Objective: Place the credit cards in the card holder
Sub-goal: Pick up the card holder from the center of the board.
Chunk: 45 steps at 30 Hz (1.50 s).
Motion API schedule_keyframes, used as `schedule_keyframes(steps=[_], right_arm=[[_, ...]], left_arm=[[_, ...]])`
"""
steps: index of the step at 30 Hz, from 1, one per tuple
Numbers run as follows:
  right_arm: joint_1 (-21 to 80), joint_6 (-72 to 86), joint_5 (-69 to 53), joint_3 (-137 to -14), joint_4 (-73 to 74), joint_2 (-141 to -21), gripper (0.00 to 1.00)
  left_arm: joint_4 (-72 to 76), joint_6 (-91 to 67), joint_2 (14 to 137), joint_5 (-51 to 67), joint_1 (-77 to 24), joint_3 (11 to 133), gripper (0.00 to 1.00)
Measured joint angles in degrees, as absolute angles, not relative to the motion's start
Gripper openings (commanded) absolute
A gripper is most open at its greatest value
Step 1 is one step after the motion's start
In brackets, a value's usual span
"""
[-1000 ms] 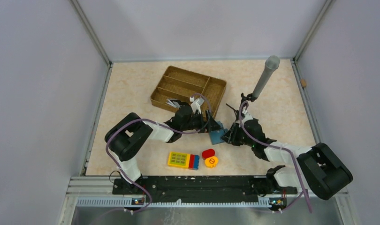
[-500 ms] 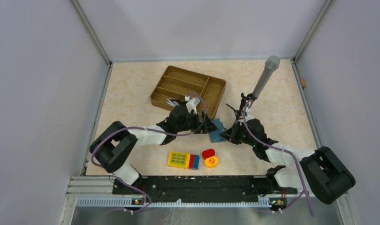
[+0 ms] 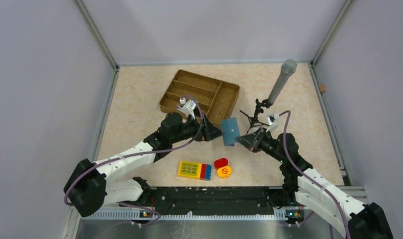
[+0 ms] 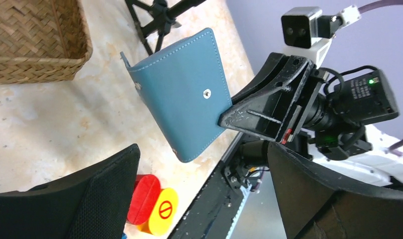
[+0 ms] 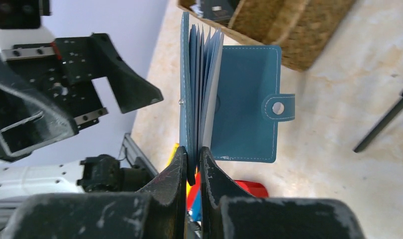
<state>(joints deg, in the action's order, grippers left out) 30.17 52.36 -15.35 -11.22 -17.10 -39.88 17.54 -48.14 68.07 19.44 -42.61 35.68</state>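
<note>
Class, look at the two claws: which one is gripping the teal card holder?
The right claw, pinched shut on the edge of the card holder. The left claw gapes open facing it, holding nothing.

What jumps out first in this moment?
The teal card holder is held in mid-air at the centre of the scene, fanned open and pinched at one edge by the right gripper. The left gripper faces it, jaws wide and empty. Behind them sit a wicker tray and a grey microphone on a stand.
</note>
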Motion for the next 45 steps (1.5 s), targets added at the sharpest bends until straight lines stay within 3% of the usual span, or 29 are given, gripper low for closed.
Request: schedule_keyframes(steps=[6, 17, 22, 26, 27, 30, 32, 36, 38, 40, 45], right_arm=[[30.2, 53.2, -21.3, -11.2, -21.5, -37.1, 0.00], [30.2, 57.7, -30.3, -11.2, -36.0, -37.2, 0.00], [30.2, 58.2, -31.8, -11.2, -38.1, -38.4, 0.00], [30.2, 58.1, -32.1, -11.2, -37.9, -39.5, 0.00], [30.2, 58.1, -32.1, -11.2, -37.6, -39.6, 0.03], [29.9, 57.5, -31.5, -11.2, -35.4, -39.5, 0.37], [29.9, 56.0, -30.8, -11.5, -32.4, -38.7, 0.54], [29.9, 50.9, -27.7, -14.6, -20.8, -36.3, 0.69], [29.9, 47.5, -25.3, -17.1, -14.3, -35.0, 0.84], [29.9, 43.9, -22.4, -19.7, -7.6, -34.1, 0.90], [29.9, 36.5, -16.2, -22.9, 2.9, -33.4, 0.92]], left_arm=[[17.8, -51.1, 63.9, 19.8, -42.4, 35.6, 0.96], [23.5, -56.2, 64.2, 22.8, -42.4, 35.0, 0.67], [29.5, -59.2, 65.9, 24.9, -42.4, 33.8, 0.47], [33.8, -61.6, 67.7, 26.2, -42.4, 32.9, 0.21], [34.9, -62.0, 68.1, 26.5, -42.3, 32.7, 0.15], [37.0, -62.9, 68.7, 27.2, -42.3, 32.4, 0.00], [37.0, -63.0, 69.1, 27.2, -42.3, 32.2, 0.00], [34.4, -62.3, 69.3, 26.7, -42.2, 31.8, 0.00], [32.7, -61.4, 69.3, 26.3, -41.8, 31.6, 0.00], [30.9, -60.8, 69.3, 26.5, -41.1, 31.1, 0.00], [28.3, -58.2, 70.8, 30.7, -39.2, 30.8, 0.00]])
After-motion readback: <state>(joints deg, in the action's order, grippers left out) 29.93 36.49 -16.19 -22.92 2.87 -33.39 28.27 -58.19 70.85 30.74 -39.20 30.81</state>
